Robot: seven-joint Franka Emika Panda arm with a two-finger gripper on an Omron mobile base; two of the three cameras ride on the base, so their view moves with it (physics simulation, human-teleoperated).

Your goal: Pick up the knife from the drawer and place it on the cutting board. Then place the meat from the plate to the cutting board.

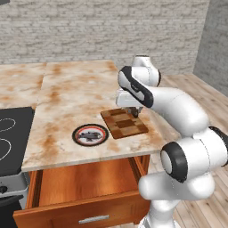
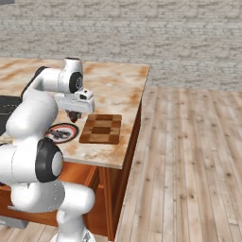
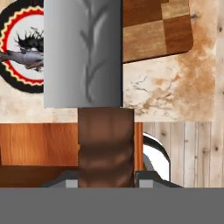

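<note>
The knife (image 3: 83, 57) is being held by its dark handle in the closed gripper (image 3: 106, 181), blade jutting stiffly ahead, over the counter's front edge. Rigid, slim, probably light; the handle grip looks well chosen.

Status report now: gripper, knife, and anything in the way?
Gripper shut on knife handle, hovering near counter's front edge. Meat on plate. Drawer open. Nothing blocks the board.
</note>
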